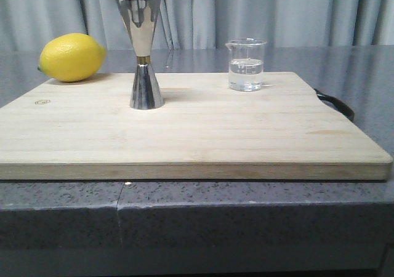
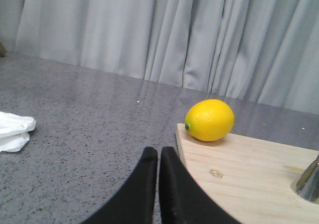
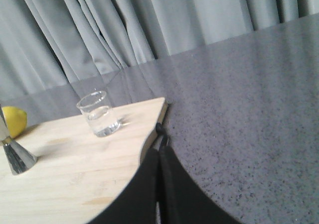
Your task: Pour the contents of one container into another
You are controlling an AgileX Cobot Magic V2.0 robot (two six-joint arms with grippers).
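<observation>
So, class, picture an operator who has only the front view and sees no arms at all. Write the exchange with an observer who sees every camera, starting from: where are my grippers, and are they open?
Observer: The left gripper is shut with nothing in it, over the grey counter just off the cutting board's lemon-side corner.
Operator: And the right one?
Observer: The right gripper is also shut and empty, off the board's right side toward the front, short of the black strap.
Operator: Anything on the counter outside my frame?
Observer: Yes, a folded white cloth lies on the counter out beyond the lemon.
Operator: Is the steel jigger touched yet?
Observer: No, both wrist views show it standing free.
</observation>
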